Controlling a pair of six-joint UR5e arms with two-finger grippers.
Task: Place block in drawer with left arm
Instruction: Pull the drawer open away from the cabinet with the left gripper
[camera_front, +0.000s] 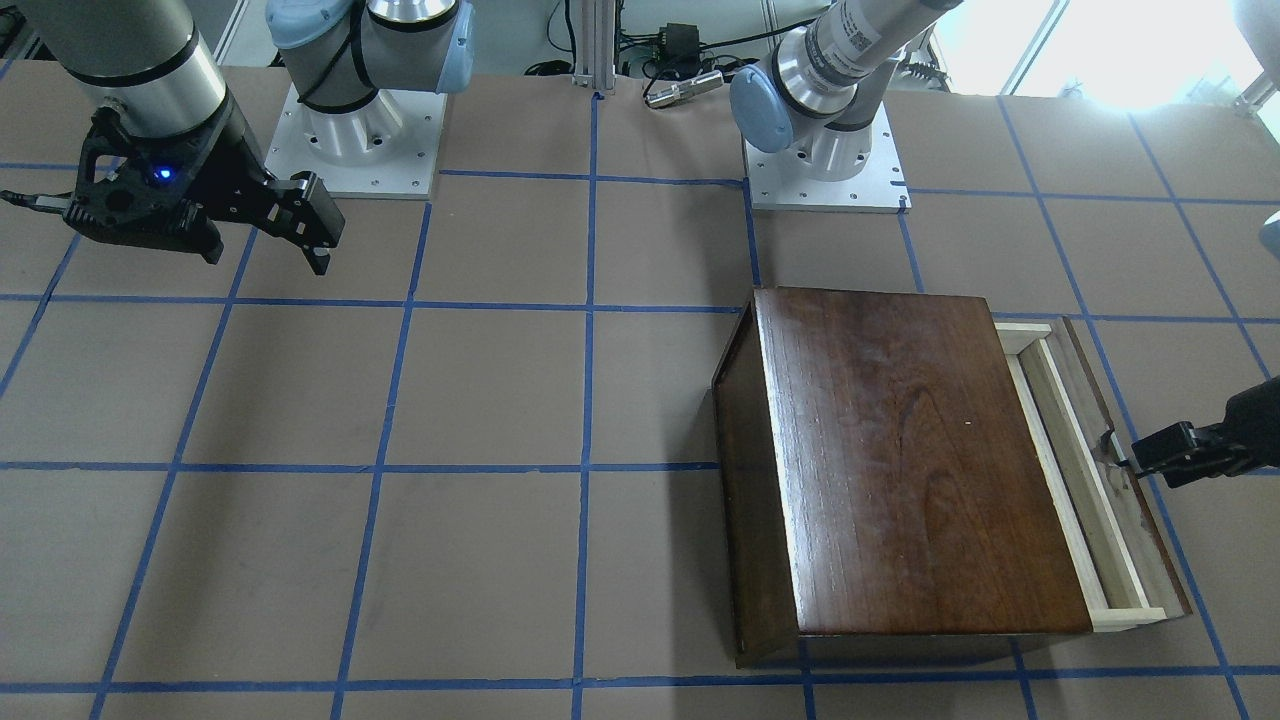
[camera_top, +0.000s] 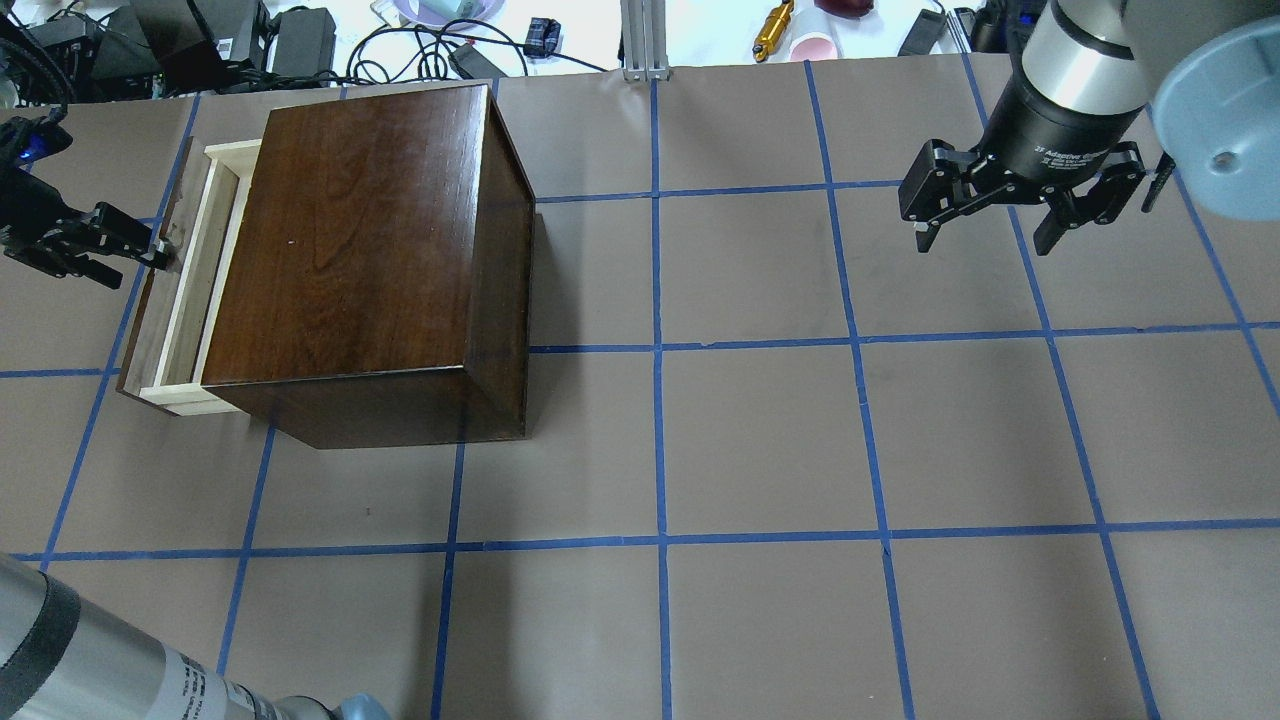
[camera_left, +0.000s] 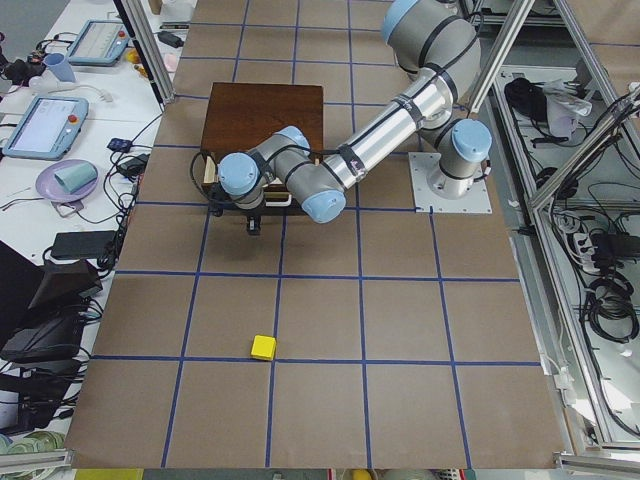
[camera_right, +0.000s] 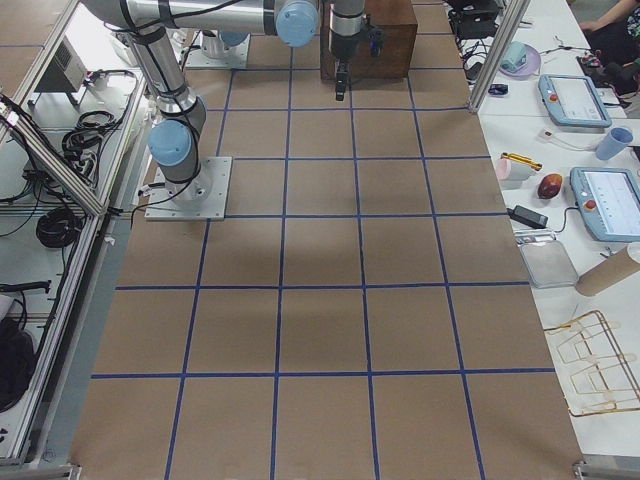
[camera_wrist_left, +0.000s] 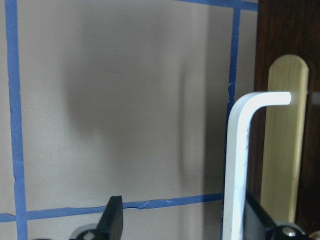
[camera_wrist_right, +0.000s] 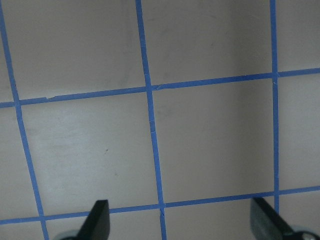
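Brown paper with a blue tape grid covers the bench (camera_top: 760, 440), and cables and clutter lie beyond its far edge. Findings follow

Progress: early. The cabinet (camera_top: 360, 230) stands by the far edge in the left half. Its drawer (camera_front: 1060, 470) is pulled partway out toward the left end and shows only a slim strip of pale tray. The block (camera_left: 263, 347) lies on the paper well apart from the drawer front, nearer the left end, and shows only in the left side view. It is not yet picked up.

Left gripper (camera_front: 1135, 458): at the drawer front, jaws spread wide. The handle (camera_wrist_left: 237, 175) stands between them, close against one finger, and nothing is clamped.

Right gripper (camera_top: 985, 240): spread wide and holding nothing, above the right half.

Remaining, in my judgement: draw the drawer further out if the gap proves too tight, let go of the handle, fetch the block, carry it back and drop it in.

Clearances: the cabinet top overhangs most of the tray, so entry must come close behind the dark front panel. Bare paper separates drawer and block, giving the left arm (camera_left: 390, 130) room to swing
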